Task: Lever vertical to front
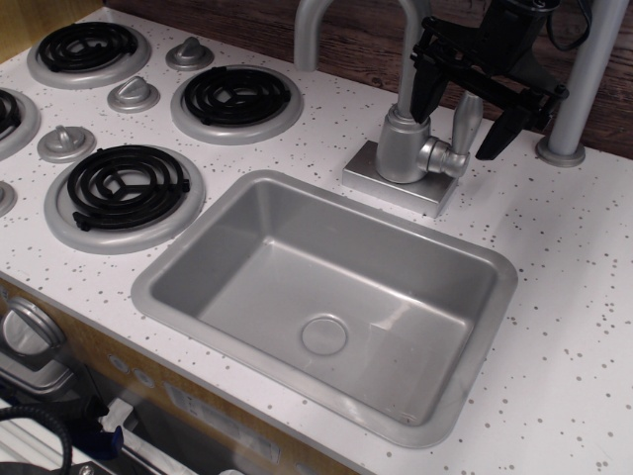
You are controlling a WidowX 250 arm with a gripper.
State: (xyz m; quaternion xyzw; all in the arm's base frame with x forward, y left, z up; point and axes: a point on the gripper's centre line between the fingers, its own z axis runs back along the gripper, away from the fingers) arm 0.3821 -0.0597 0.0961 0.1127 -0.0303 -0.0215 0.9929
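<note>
Observation.image shows the silver-grey lever (465, 127) standing upright on its side stub, between the spread black gripper (463, 114) fingers.

Toy kitchen: sink (198, 259), stove burners (124, 188).

Over on the white speckled table (584, 297), a grey sink basin (198, 259) sits sunk into the surface, round drain (323, 334) low in its floor. Behind it rises the curved silver spout (331, 20), planted on a square base plate (368, 174). To the left, black coil burners: one near the sink (123, 185), one behind it (236, 96), another at the far corner (87, 45). Small silver stove knobs (134, 95) are scattered between them. A grey post (586, 84) stands at the right, against the dark wood backsplash (366, 40).
</note>
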